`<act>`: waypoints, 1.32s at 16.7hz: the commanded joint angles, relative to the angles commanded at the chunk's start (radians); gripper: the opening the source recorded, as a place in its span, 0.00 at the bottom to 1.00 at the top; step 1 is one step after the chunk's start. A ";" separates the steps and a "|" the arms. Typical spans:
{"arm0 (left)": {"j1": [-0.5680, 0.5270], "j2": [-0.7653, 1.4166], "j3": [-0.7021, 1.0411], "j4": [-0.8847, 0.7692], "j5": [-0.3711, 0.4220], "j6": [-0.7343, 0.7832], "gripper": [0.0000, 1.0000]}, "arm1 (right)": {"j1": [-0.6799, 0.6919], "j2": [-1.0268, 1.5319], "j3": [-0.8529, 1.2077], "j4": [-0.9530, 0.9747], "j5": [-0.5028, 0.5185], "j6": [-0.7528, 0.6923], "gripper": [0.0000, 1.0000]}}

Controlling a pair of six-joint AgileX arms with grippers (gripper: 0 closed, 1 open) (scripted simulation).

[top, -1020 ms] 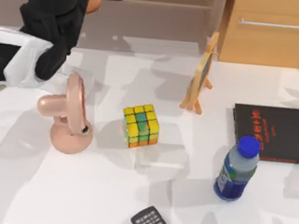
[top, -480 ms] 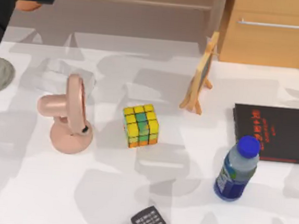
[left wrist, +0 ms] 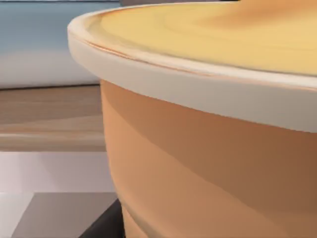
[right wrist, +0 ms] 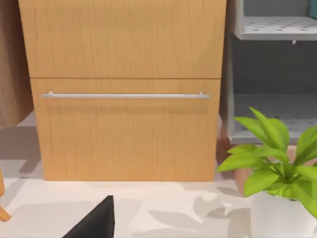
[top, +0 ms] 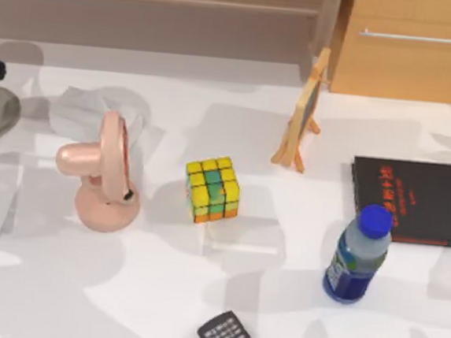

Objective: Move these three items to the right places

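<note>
White tabletop point(top: 199, 293) is carrying the puzzle cube point(top: 212, 188) near its middle, with the pink desk fan point(top: 102, 176) standing toward the left edge and the black book point(top: 420, 200) lying at the right edge beside a blue-capped bottle point(top: 358, 256). Close against the left wrist camera, the peach-orange vase point(left wrist: 208, 148) is looming (whether the left gripper is clamping it cannot be told). Facing the right wrist camera are a wooden drawer front point(right wrist: 124, 89) and a potted plant point(right wrist: 277, 168).

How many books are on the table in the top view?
1: a black book with red lettering at the table's right edge, beside the blue-capped bottle. Others may lie outside the frame.
</note>
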 joint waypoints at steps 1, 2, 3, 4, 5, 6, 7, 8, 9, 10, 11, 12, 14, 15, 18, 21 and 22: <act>0.011 0.017 -0.001 0.003 0.004 0.007 0.00 | 0.000 0.000 0.000 0.000 0.000 0.000 1.00; 0.016 0.027 -0.001 0.004 0.007 0.011 0.00 | 0.000 0.000 0.000 0.000 0.000 0.000 1.00; 0.016 0.029 -0.001 0.004 0.007 0.012 0.00 | 0.000 0.000 0.000 0.000 0.000 0.000 1.00; 0.016 0.029 -0.001 0.004 0.007 0.012 0.00 | 0.000 0.000 0.000 0.000 0.000 0.000 1.00; 0.016 0.029 -0.001 0.004 0.007 0.012 0.00 | 0.000 0.000 0.000 0.000 0.000 0.000 1.00; 0.012 0.026 0.002 0.002 0.004 0.013 0.00 | 0.000 0.000 0.000 0.000 0.000 0.000 1.00; 0.012 0.028 0.003 0.004 0.004 0.013 0.00 | 0.000 0.000 0.000 0.000 0.000 0.000 1.00; 0.012 0.036 0.004 0.013 0.005 0.013 0.00 | 0.000 0.000 0.000 0.000 0.000 0.000 1.00; 0.012 0.048 0.005 0.027 0.006 0.013 0.00 | 0.000 0.000 0.000 0.000 0.000 0.000 1.00; 0.013 0.065 0.005 0.043 0.006 0.013 0.00 | 0.000 0.000 0.000 0.000 0.000 0.000 1.00; 0.013 0.084 0.005 0.061 0.007 0.013 0.00 | 0.000 0.000 0.000 0.000 0.000 0.000 1.00; 0.014 0.104 0.004 0.079 0.007 0.013 0.00 | 0.000 0.000 0.000 0.000 0.000 0.000 1.00; 0.015 0.139 0.003 0.113 0.008 0.012 0.00 | 0.000 0.000 0.000 0.000 0.000 0.000 1.00; 0.016 0.151 0.003 0.125 0.008 0.011 0.00 | 0.000 0.000 0.000 0.000 0.000 0.000 1.00; 0.016 0.160 0.002 0.133 0.008 0.011 0.00 | 0.000 0.000 0.000 0.000 0.000 0.000 1.00; 0.016 0.160 0.002 0.133 0.008 0.011 0.08 | 0.000 0.000 0.000 0.000 0.000 0.000 1.00; 0.016 0.160 0.002 0.133 0.008 0.011 0.15 | 0.000 0.000 0.000 0.000 0.000 0.000 1.00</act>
